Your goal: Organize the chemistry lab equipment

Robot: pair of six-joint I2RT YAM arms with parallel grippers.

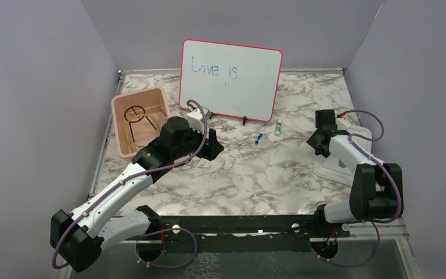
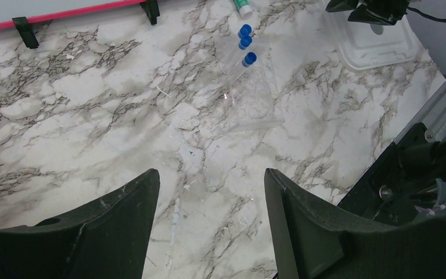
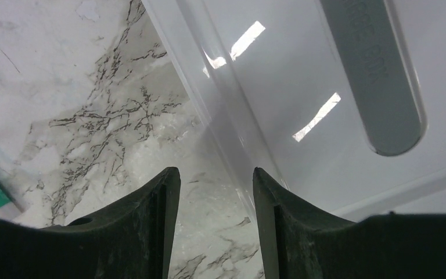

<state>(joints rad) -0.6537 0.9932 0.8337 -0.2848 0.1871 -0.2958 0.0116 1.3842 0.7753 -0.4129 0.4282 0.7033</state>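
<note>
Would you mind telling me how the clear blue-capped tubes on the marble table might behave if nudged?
The clear blue-capped tubes stand upright in a clear rack, so they would probably tip or shift with it. Their smooth see-through walls look slippery and light; hard squeezing might crack them.

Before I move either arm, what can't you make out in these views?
- Pink bin: top view, the left arm covers its near right corner; anything there is hidden.
- Clear tubes: left wrist view, bodies fade into the marble; top view, too small.
- Green-labelled vial: left wrist view, cut off by the top edge.
- Lid: right wrist view, raised lettering blurred; whether the right claw touches it is unclear.
</note>
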